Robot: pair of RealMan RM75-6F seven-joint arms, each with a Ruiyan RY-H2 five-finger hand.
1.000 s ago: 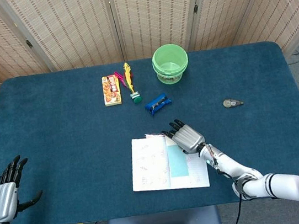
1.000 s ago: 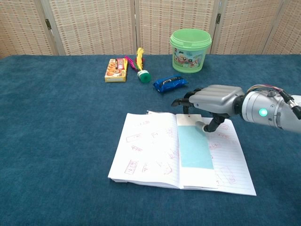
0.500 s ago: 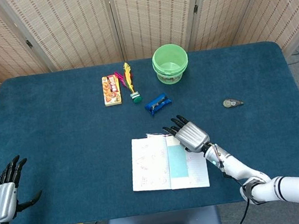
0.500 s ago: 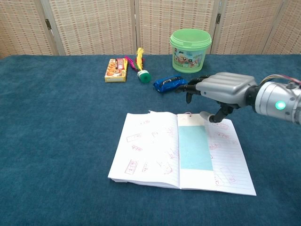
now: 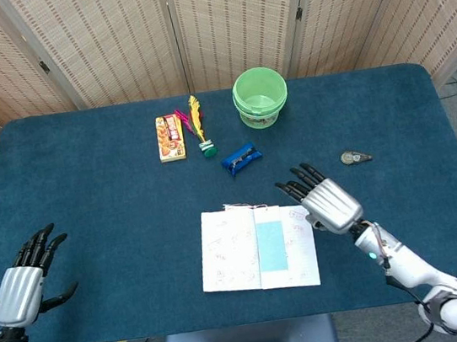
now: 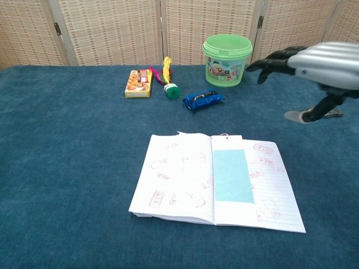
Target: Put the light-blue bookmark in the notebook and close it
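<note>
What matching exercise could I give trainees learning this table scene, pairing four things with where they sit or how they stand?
Things:
1. light-blue bookmark
2. green plastic bucket
3. dark-blue snack packet
4. right hand

Places or states:
A. between the bucket and the notebook
B. raised, fingers apart, holding nothing
C. lying on the open white notebook
D. upright near the table's far edge

Pairs: 1-C, 2-D, 3-A, 4-B

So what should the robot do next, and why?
Probably close the notebook. The bookmark already lies flat on the right page beside the spine, and the book is still open. The right hand is open, holds nothing and is off the pages, so the left hand could come to the left edge and fold that side over.
</note>
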